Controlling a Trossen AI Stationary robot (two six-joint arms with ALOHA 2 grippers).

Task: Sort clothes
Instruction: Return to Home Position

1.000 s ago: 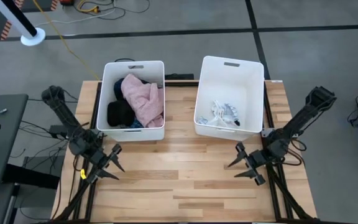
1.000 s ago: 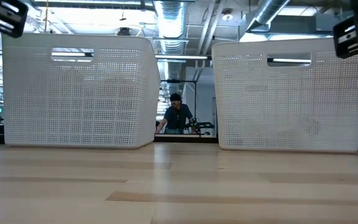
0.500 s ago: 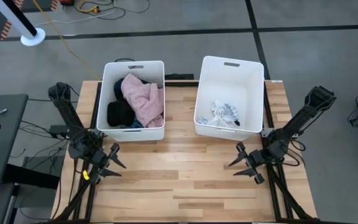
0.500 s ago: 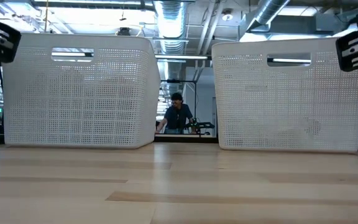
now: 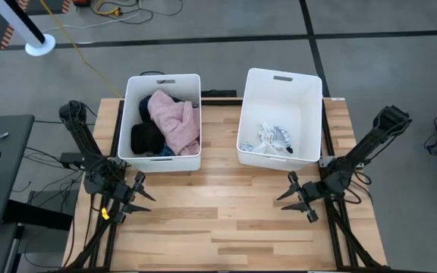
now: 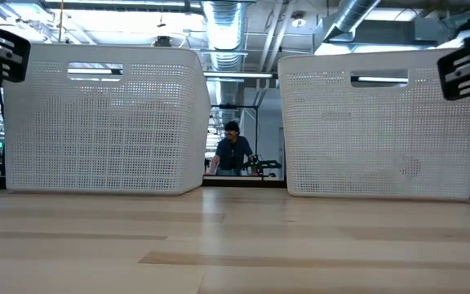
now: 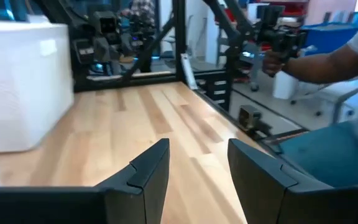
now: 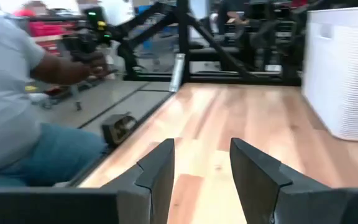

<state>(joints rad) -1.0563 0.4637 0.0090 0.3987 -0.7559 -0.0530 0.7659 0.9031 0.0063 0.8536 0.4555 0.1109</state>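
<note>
The clothes lie in two white bins at the table's far side. The left bin (image 5: 162, 121) holds a pale pink garment (image 5: 174, 121) on top of a black one (image 5: 146, 139) and a bit of blue cloth. The right bin (image 5: 281, 115) holds a small white and striped piece (image 5: 273, 138) on its floor. My left gripper (image 5: 139, 197) hovers open over the table's left side, near the left bin's front. My right gripper (image 5: 288, 199) hovers open over the right side, in front of the right bin. Both point inward with nothing between their fingers (image 7: 154, 163) (image 8: 160, 163).
Bare wooden table (image 5: 218, 220) spreads between and in front of the grippers. The bins' perforated walls (image 6: 104, 122) (image 6: 378, 126) stand at the far side. A person (image 7: 334, 68) holding a controller sits beyond the table's near edge; another person (image 6: 232, 151) stands far behind.
My right gripper has narrowed its gap but stays open. My left arm has swung a little and sunk, its gripper turning more toward the table's middle.
</note>
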